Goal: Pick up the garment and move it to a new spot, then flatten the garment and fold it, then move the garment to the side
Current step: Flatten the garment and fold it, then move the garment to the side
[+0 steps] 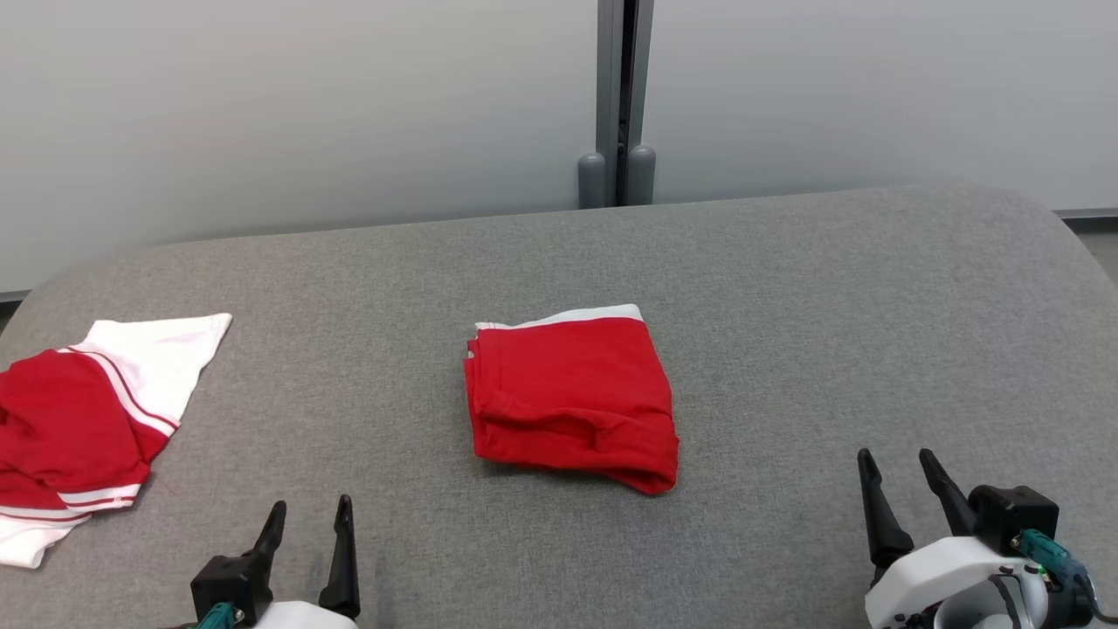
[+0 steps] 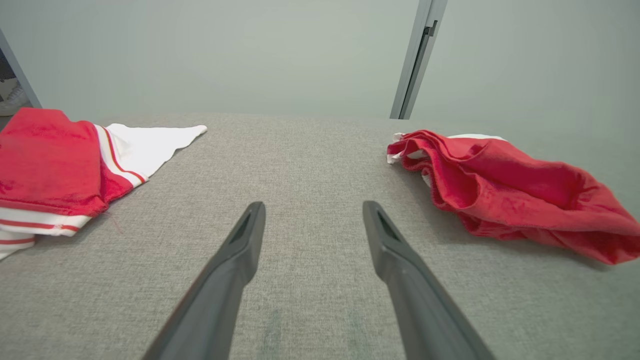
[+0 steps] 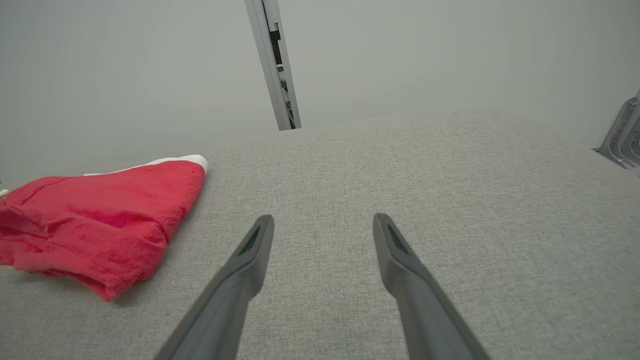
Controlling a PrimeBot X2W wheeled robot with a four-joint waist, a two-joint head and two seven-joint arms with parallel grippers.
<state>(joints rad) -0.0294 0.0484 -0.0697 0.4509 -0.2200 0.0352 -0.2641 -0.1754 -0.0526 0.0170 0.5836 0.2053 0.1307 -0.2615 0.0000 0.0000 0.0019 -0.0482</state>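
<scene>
**Entry: folded red garment at mid-tabletop, both pincers wide and empty**

Item 1. Folded red garment (image 1: 572, 397). A compact, roughly square bundle, red, with a white band along its far edge. It lies at the middle of the tabletop (image 1: 830, 306), well apart from every edge. The layers are stacked. The near right corner bulges and the left side shows loose lips of cloth, so the fold is soft rather than crisp.

Item 2. Red-and-white garment (image 1: 79, 428). Rumpled and unfolded, at the left edge of the tabletop, well apart from item 1.

Item 3. Left gripper (image 1: 312, 502). At the near edge, left of centre. Its fingers are spread wide with nothing between them. In the left wrist view, item 1 lies off to its right.

Item 4. Right gripper (image 1: 895, 454). Toward the near right corner. Its fingers are likewise wide apart and empty. In the right wrist view, item 1 lies off to its left.

Item 5. Surroundings. A pale wall (image 1: 262, 114) stands behind the far edge, with a grey post (image 1: 618, 96) at its middle.

Status (judged). The folding looks done, so the step in hand is the last one: moving the garment to the side. Neither gripper touches it yet.

Next move (judged). A gripper must reach in to the bundle, come down low, and pinch through all layers at one edge, or both must take it from two sides. That should keep the stack from opening when it is lifted or slid. A spot toward the right edge, away from item 2, looks the safer choice.
</scene>
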